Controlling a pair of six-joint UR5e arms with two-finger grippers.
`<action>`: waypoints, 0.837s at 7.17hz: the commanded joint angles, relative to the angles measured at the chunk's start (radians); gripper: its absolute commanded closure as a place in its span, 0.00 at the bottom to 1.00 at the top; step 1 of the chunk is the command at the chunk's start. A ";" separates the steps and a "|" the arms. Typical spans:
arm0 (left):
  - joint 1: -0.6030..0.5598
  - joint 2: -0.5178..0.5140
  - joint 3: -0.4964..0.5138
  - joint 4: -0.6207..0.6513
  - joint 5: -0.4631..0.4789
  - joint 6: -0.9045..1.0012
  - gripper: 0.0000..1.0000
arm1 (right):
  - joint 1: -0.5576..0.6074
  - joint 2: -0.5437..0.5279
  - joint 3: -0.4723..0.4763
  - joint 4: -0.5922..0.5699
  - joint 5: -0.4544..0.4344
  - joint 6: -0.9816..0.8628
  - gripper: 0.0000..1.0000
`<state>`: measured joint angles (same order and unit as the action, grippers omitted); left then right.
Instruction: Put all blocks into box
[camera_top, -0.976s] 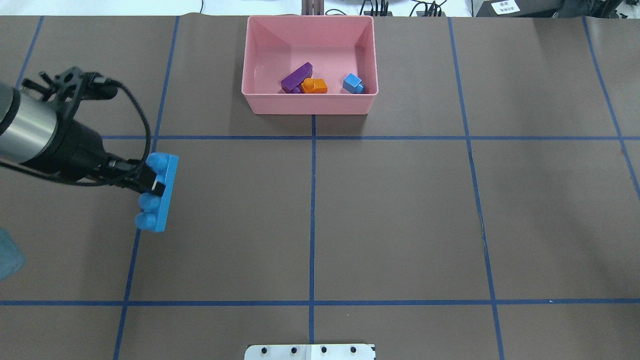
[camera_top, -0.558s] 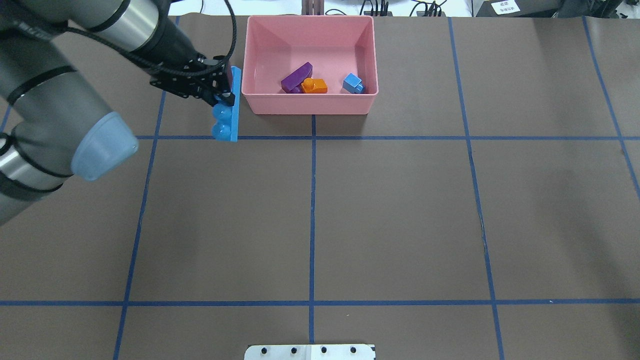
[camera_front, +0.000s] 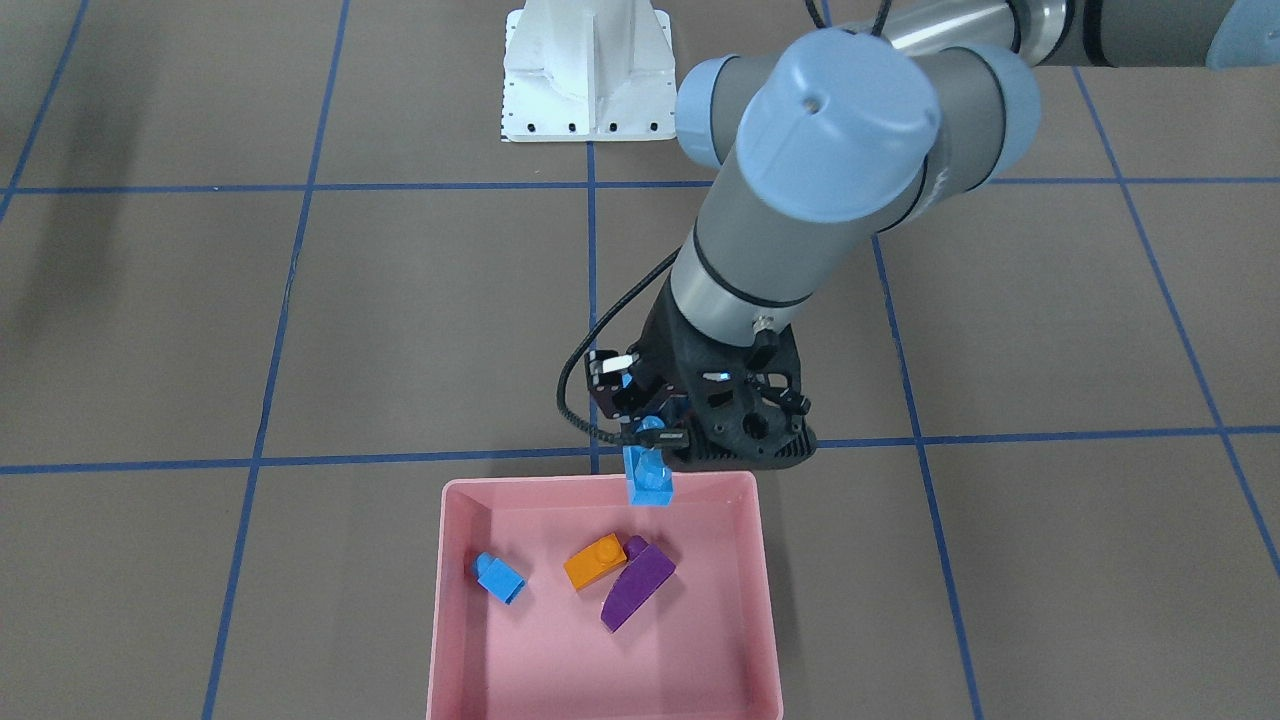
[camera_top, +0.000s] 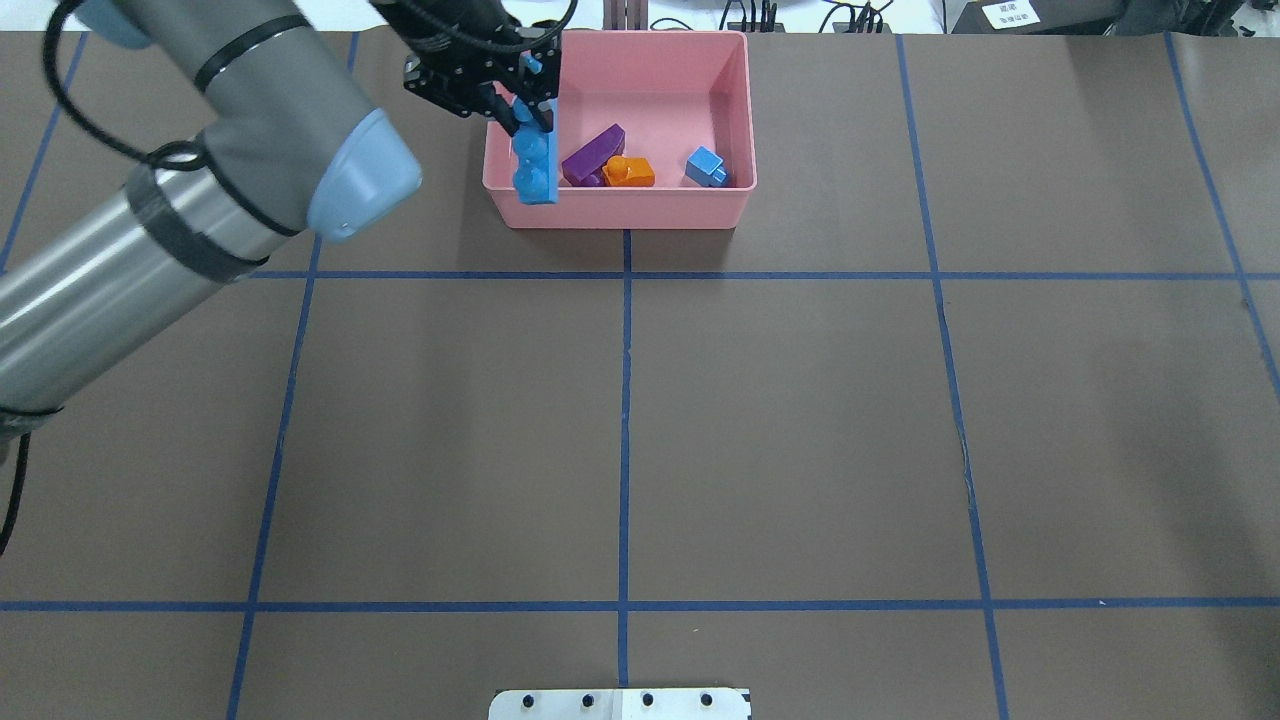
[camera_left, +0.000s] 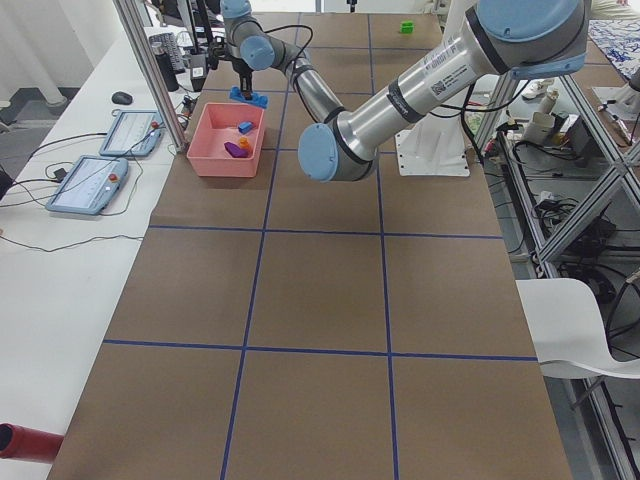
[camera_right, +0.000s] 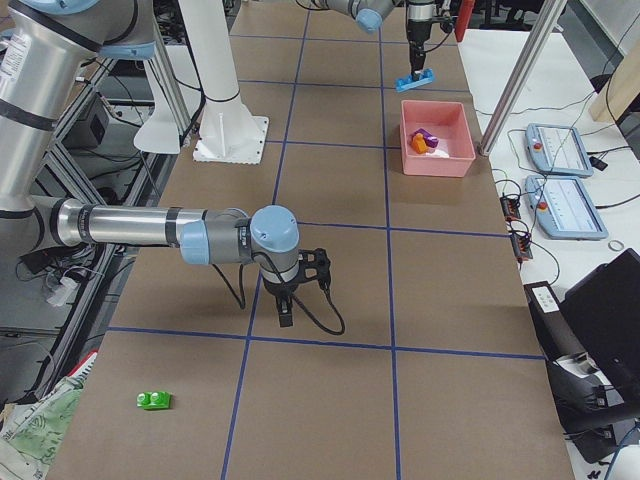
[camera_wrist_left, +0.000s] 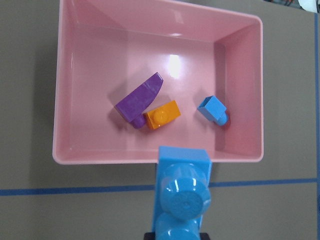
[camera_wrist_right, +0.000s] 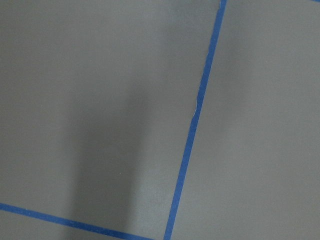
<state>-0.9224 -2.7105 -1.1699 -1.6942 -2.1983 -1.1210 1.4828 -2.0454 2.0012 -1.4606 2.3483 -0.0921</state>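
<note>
The pink box (camera_top: 620, 212) stands at the table's far middle. In it lie the purple wedge (camera_top: 593, 152), the orange brick (camera_top: 628, 172) and the small blue brick (camera_top: 706, 167). My left gripper (camera_top: 515, 95) is shut on the long blue brick (camera_top: 535, 165) and holds it level over the box's left part; the front-facing view shows it (camera_front: 648, 478) above the box rim. The green brick (camera_right: 153, 400) lies far off at the table's right end. My right gripper (camera_right: 285, 315) hangs low over bare table; I cannot tell whether it is open or shut.
The white robot base (camera_front: 585, 70) stands at the near table edge. Blue tape lines cross the brown table. An aluminium post (camera_right: 520, 70) and two pendants (camera_right: 560, 150) stand beyond the box on the operators' side.
My left arm has carried the long blue brick from the table's left, past the box's left wall, to over the box. The bricks in the box have not moved.
</note>
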 joint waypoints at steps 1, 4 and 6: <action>0.008 -0.126 0.353 -0.244 0.141 -0.115 1.00 | 0.001 -0.059 -0.015 0.060 0.006 0.003 0.00; 0.033 -0.123 0.441 -0.252 0.237 -0.090 0.48 | 0.001 -0.075 -0.015 0.063 0.005 0.003 0.00; 0.034 -0.109 0.364 -0.201 0.182 0.021 0.00 | 0.001 -0.096 -0.024 0.065 0.002 -0.001 0.00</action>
<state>-0.8887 -2.8292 -0.7570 -1.9318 -1.9818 -1.1494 1.4834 -2.1271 1.9811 -1.3973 2.3526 -0.0914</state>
